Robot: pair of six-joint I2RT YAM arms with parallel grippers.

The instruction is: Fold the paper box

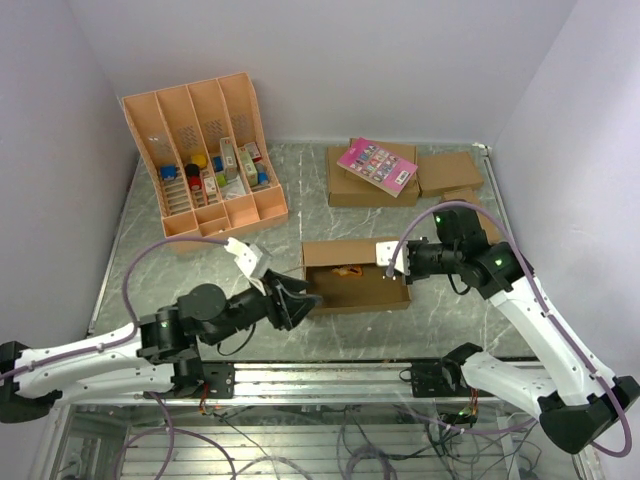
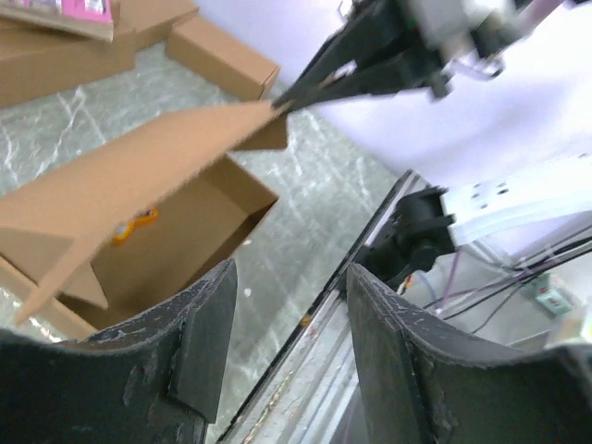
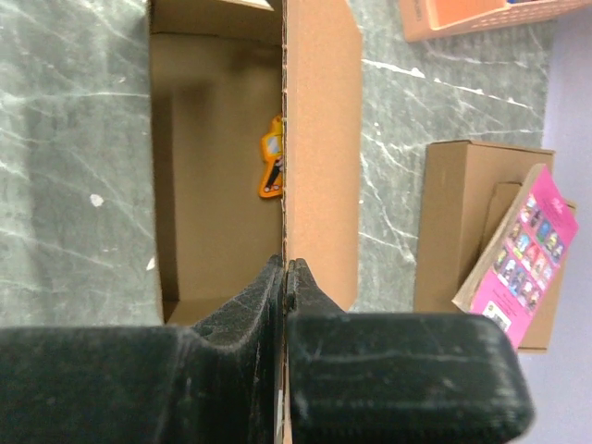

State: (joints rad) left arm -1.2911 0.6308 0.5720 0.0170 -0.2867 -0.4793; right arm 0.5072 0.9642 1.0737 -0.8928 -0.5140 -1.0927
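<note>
The paper box (image 1: 355, 285) sits open in the middle of the tabletop (image 1: 320, 215), a small orange thing (image 1: 350, 270) inside. The right claw (image 1: 392, 264) pinches the lid flap (image 3: 319, 139) tight, likely to swing it shut. The left claw (image 1: 308, 300) is open by the box's left end, holding nothing.

place: robotics lab | signs: plain white enclosure walls (image 1: 300, 60), aluminium mounting rail (image 1: 320, 377), loose cables (image 1: 350, 445)

Bright, even light from above; soft shadow sits inside the paper box (image 1: 350, 288), faint sheen on the desk (image 1: 310, 215). Up close the left pincer (image 2: 289, 277) and right pincer (image 3: 285, 270) blur (dark, underexposed), and the left wrist view's background washes out white.
</note>
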